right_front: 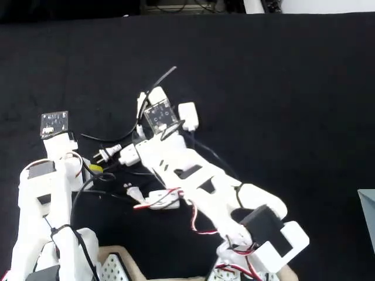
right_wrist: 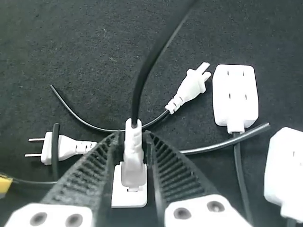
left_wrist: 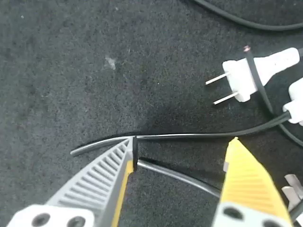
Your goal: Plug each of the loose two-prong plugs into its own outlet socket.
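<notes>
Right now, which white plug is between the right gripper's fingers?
The thick-corded plug, held at an outlet block by the right gripper; the other three plugs lie loose.

A black cloth (right_front: 281,88) lies spread flat, with a grey box (right_front: 368,212) at its right edge.

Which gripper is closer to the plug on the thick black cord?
Right. The right gripper is shut on the plug, a finger on each side. The left gripper hangs apart from it, over a thin black cable.
</notes>
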